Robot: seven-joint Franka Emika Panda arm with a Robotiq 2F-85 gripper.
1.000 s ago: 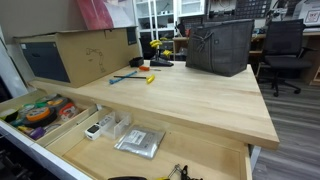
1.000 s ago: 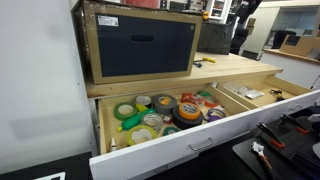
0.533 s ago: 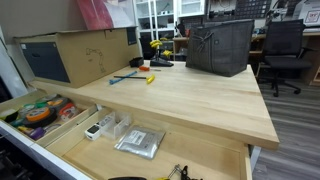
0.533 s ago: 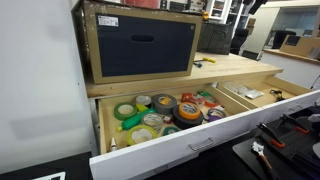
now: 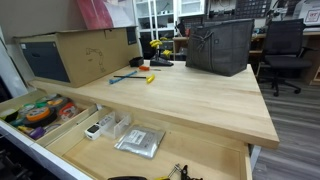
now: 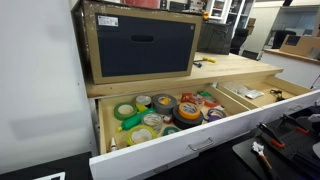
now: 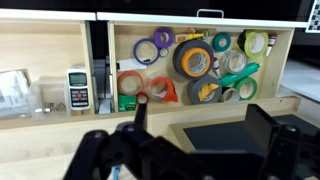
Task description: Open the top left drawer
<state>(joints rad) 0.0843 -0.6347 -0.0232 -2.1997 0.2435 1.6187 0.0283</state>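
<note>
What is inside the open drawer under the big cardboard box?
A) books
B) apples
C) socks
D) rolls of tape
D: the top left drawer is pulled out, and its wooden inside is packed with colourful rolls of tape, including green, orange and grey ones.

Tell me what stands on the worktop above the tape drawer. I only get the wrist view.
Observer: A cardboard box with a dark panel on one side stands on the worktop, above the top left drawer.
Operator: Check the rest of the worktop.
Observer: A dark bag stands toward the far end. Small tools lie between it and the box.
</note>
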